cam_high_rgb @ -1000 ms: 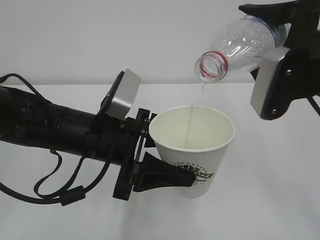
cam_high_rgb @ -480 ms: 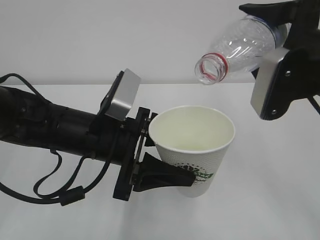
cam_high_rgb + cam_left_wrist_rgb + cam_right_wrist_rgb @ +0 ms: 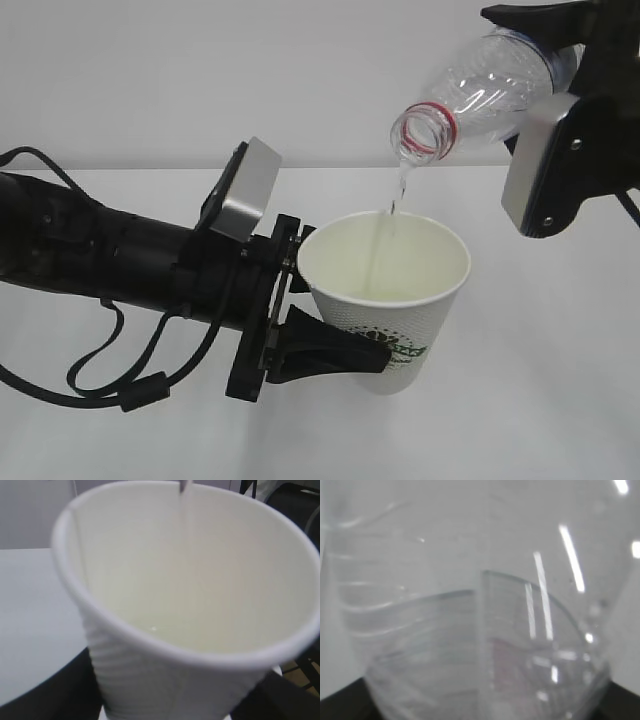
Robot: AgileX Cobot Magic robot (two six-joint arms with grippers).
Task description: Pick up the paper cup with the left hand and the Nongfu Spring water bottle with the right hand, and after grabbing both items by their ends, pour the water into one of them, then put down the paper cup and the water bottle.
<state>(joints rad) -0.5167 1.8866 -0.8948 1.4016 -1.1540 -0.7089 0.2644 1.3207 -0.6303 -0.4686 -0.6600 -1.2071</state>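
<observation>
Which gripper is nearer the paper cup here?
Left. The left gripper is clamped around the paper cup, while the right gripper holds the bottle tilted above it, apart from the cup.

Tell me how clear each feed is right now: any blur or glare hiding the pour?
Exterior view: sharp and evenly lit, the thin stream of water from the bottle into the paper cup is plain. Left wrist view: soft focus, cup rim blurred, stream only a faint streak. Right wrist view: bottle wall fills the frame, blurred, with bright glare streaks; pour not visible.
</observation>
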